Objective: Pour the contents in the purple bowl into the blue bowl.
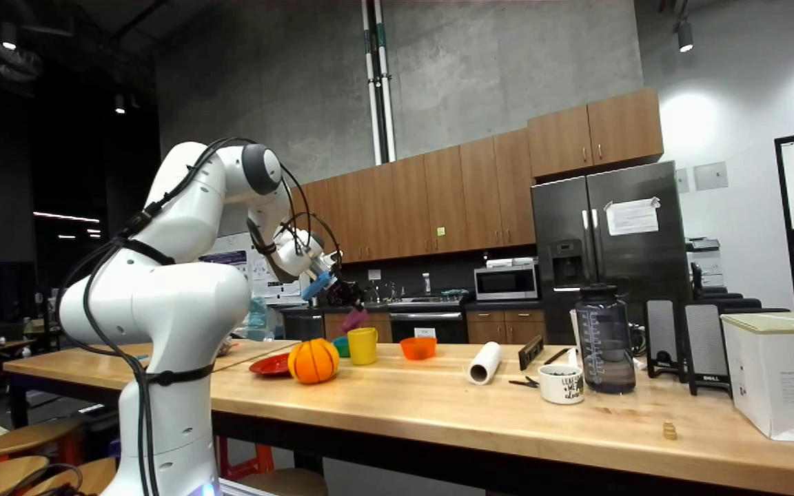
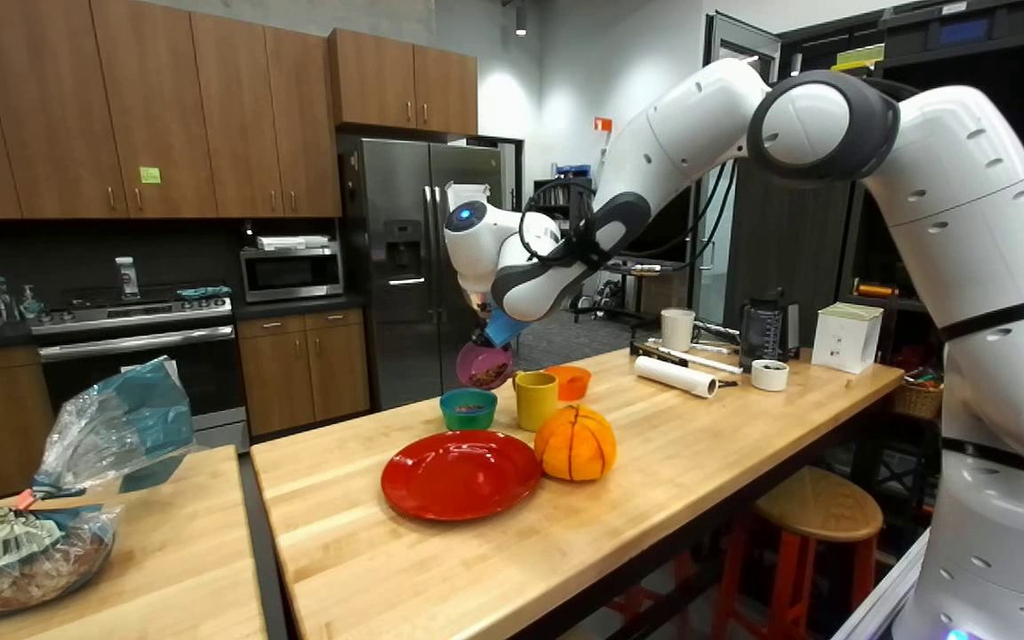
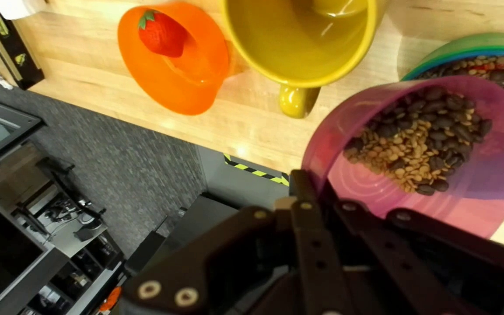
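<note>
My gripper point(image 3: 317, 192) is shut on the rim of the purple bowl point(image 3: 492, 162). The bowl is tilted and holds dark beans and tan lentil-like pieces point(image 3: 411, 153), gathered toward its lower side. It also shows in both exterior views point(image 1: 353, 320) point(image 2: 475, 357), held above the table. The blue bowl, teal-looking point(image 2: 468, 421), stands on the table just below the purple bowl. In the wrist view the blue bowl point(image 3: 457, 50) is partly hidden behind the purple bowl. Similar beans and tan pieces with a red bit lie in it.
A yellow mug point(image 3: 300, 57) stands close beside both bowls. An orange bowl point(image 3: 182, 83) with a strawberry point(image 3: 162, 35) is beyond the mug. A red plate point(image 2: 461, 476) and an orange pumpkin point(image 2: 576, 443) are near the blue bowl. A white roll point(image 2: 676, 376) lies farther along.
</note>
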{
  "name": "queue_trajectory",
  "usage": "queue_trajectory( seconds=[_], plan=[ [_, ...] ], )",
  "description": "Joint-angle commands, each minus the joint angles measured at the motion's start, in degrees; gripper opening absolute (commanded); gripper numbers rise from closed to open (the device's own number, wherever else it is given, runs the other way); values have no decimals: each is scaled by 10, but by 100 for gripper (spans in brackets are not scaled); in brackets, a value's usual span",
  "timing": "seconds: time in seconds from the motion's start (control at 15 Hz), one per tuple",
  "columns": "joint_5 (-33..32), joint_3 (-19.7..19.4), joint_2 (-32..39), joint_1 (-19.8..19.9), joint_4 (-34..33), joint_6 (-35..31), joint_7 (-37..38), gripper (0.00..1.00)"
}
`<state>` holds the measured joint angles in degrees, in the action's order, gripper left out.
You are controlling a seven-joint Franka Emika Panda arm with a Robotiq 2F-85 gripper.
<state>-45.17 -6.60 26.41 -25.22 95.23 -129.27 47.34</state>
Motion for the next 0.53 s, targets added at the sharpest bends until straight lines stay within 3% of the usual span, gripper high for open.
queue_trajectory(
  seconds=[0.0, 0.47],
  plan=[
    [-55, 21, 16, 5, -23, 49, 42, 1],
    [-109, 61, 23, 7, -35, 115, 70, 1]
  ],
)
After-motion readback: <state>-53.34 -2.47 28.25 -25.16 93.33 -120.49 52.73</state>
